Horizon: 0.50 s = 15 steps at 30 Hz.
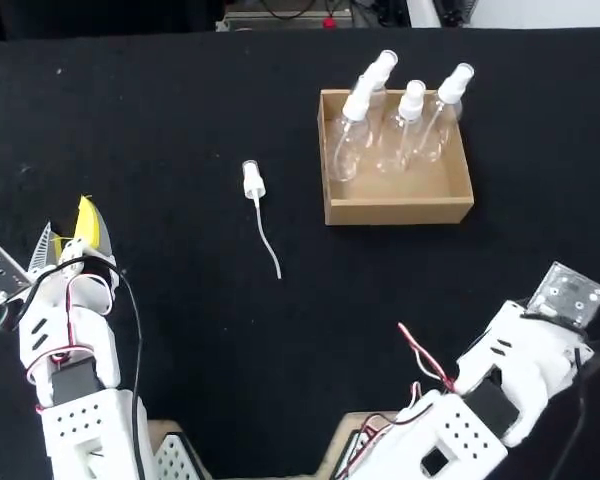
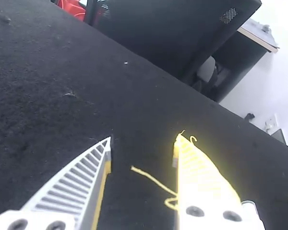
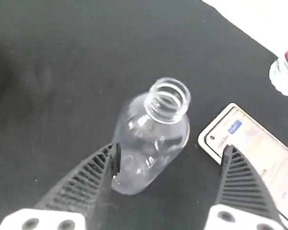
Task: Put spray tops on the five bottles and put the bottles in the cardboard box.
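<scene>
Right wrist view | capless bottle point(image 3: 151, 139) between spread right claw point(image 3: 172, 149)

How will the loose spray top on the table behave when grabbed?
The spray top looks small and plastic, so probably light. Its long thin dip tube curves, so it likely flexes and trails. Lying on its side, the round head may roll if nudged.

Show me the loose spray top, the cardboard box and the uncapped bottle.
loose spray top point(image 1: 252, 183), high view, on its white head.
cardboard box point(image 1: 398, 211), high view, on its near wall.
uncapped bottle point(image 3: 156, 136), right wrist view, on its clear body.
</scene>
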Available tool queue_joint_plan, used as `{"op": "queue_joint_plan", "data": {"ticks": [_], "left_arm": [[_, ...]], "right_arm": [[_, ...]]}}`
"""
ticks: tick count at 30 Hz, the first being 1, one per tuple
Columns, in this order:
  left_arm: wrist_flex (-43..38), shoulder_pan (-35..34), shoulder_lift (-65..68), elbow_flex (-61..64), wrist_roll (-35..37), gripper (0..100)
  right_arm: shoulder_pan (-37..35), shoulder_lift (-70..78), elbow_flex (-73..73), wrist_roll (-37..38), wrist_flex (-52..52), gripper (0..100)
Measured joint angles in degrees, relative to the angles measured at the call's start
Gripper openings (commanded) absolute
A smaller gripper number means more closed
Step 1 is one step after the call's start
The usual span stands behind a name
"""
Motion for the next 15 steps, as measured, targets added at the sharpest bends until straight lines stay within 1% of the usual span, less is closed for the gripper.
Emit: {"op": "queue_joint_plan", "data": {"ticks": [5,9,12,15], "left_arm": [[0.0,0.0,0.0,0.0,0.0,20],[0.0,0.0,0.0,0.0,0.0,20],[0.0,0.0,0.0,0.0,0.0,20],[0.0,0.0,0.0,0.0,0.0,20]], "right_arm": [[0.0,-0.4,0.0,-0.2,0.0,30.8],[0.0,-0.5,-0.8,-2.5,2.3,30.9],[0.0,-0.5,-1.0,-2.7,2.5,31.0],[-1.4,-0.5,-1.0,-2.8,2.5,31.0]]}}
